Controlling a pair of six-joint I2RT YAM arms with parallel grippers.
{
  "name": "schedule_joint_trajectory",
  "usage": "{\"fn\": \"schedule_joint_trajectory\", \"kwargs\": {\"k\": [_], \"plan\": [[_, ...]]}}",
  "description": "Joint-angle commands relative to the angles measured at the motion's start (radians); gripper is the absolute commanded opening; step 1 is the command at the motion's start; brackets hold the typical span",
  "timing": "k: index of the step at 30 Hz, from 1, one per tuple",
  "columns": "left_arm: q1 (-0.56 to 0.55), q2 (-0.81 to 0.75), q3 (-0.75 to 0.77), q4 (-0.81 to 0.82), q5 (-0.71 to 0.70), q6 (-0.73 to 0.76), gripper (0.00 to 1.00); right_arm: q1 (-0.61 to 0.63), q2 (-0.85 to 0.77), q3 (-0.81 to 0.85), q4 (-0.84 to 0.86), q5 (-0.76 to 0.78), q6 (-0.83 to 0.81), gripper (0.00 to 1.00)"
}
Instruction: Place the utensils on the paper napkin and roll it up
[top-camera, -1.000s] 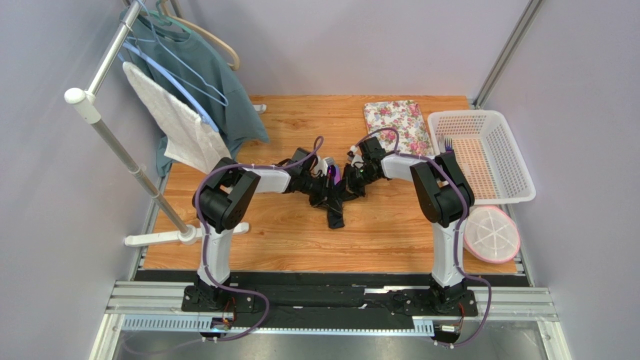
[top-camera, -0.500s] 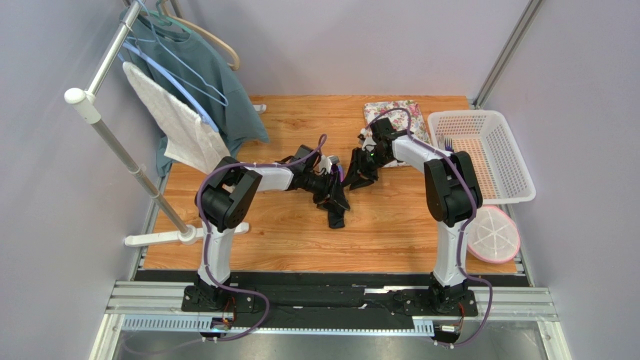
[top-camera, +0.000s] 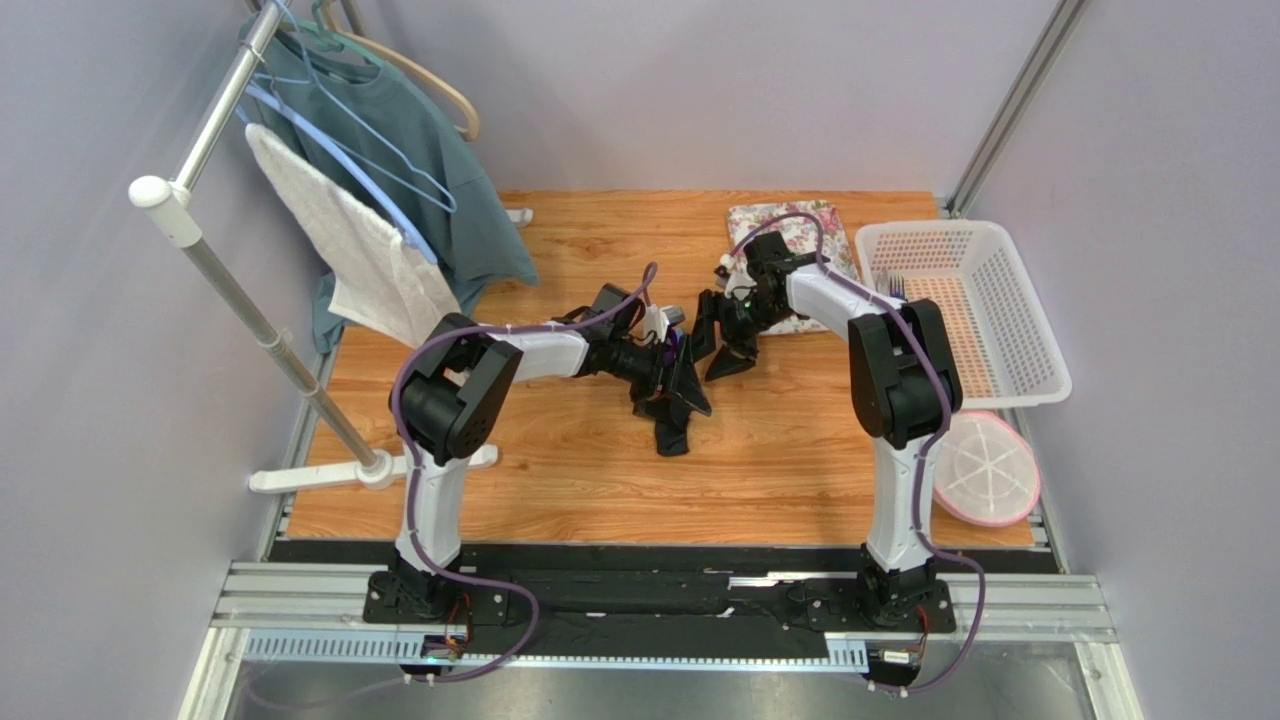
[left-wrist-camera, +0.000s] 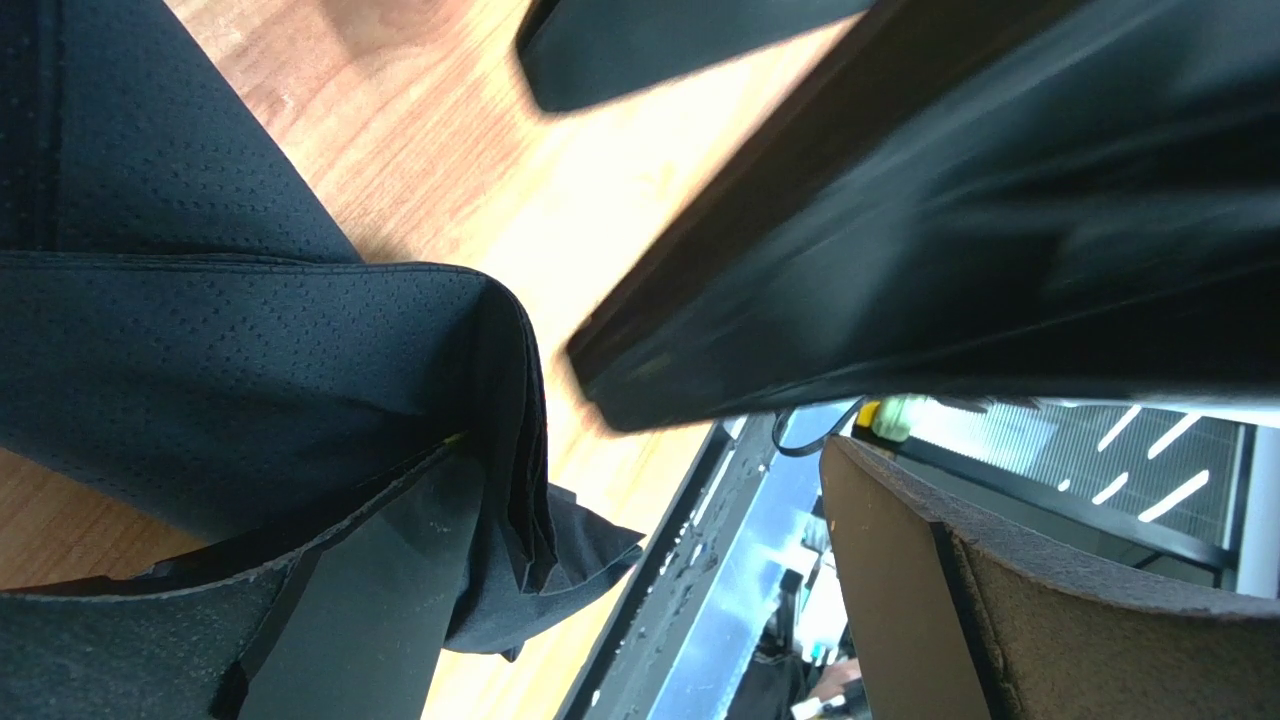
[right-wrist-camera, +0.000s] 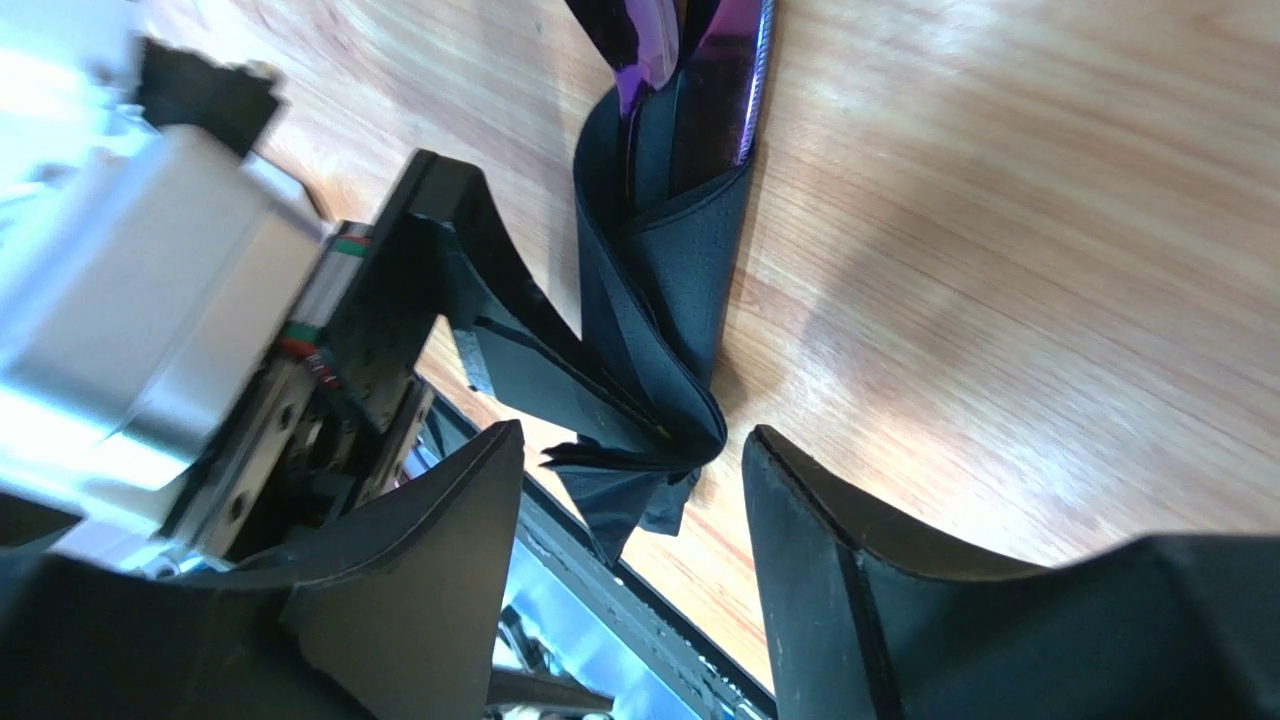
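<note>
The black paper napkin (top-camera: 670, 432) lies rolled into a narrow bundle on the wooden table. In the right wrist view the napkin (right-wrist-camera: 661, 285) has the glossy purple utensils (right-wrist-camera: 729, 68) sticking out of its far end. My left gripper (top-camera: 676, 387) stands open beside the roll's upper part. In the left wrist view the napkin (left-wrist-camera: 226, 375) rests by its left finger, and nothing is clamped in the left gripper (left-wrist-camera: 646, 600). My right gripper (top-camera: 723, 347) hovers open just right of the roll. Its fingers (right-wrist-camera: 842, 585) are spread, and the right gripper (right-wrist-camera: 631, 525) holds nothing.
A floral mat (top-camera: 793, 248) lies at the back right. Beside it stands a white basket (top-camera: 977, 323), with a dark utensil in its far corner. A pink-rimmed round lid (top-camera: 984, 465) sits near the right arm. A clothes rack with a teal shirt and white towel (top-camera: 368, 210) fills the left.
Both grippers were shut on the rolled napkin and have opened, letting it go. The right gripper has drawn back up and to the right; the roll stays on the table.
</note>
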Motion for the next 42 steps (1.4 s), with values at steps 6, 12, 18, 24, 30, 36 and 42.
{"fn": "schedule_joint_trajectory", "kwargs": {"k": [6,12,18,24,30,36,42], "plan": [[-0.006,0.003,-0.017,-0.070,-0.160,0.102,0.93,0.039,0.060,-0.054,-0.017,-0.016,-0.075,0.53],[-0.006,-0.005,-0.018,-0.069,-0.168,0.110,0.88,0.044,0.058,-0.102,-0.013,-0.026,-0.101,0.43],[-0.006,-0.023,-0.016,-0.069,-0.171,0.117,0.87,0.041,0.054,-0.123,-0.036,-0.016,-0.147,0.21],[-0.004,-0.106,-0.048,0.026,-0.099,0.093,0.79,0.033,0.069,-0.119,-0.038,0.017,-0.178,0.00],[0.003,-0.230,-0.099,0.126,-0.039,0.068,0.63,0.029,0.071,-0.142,-0.014,0.038,-0.177,0.00],[0.029,-0.269,-0.180,0.144,-0.020,0.010,0.44,0.027,0.057,-0.172,0.014,0.043,-0.164,0.00],[0.029,-0.181,-0.191,0.129,0.001,-0.025,0.25,0.026,0.055,-0.183,0.029,0.035,-0.151,0.00]]}}
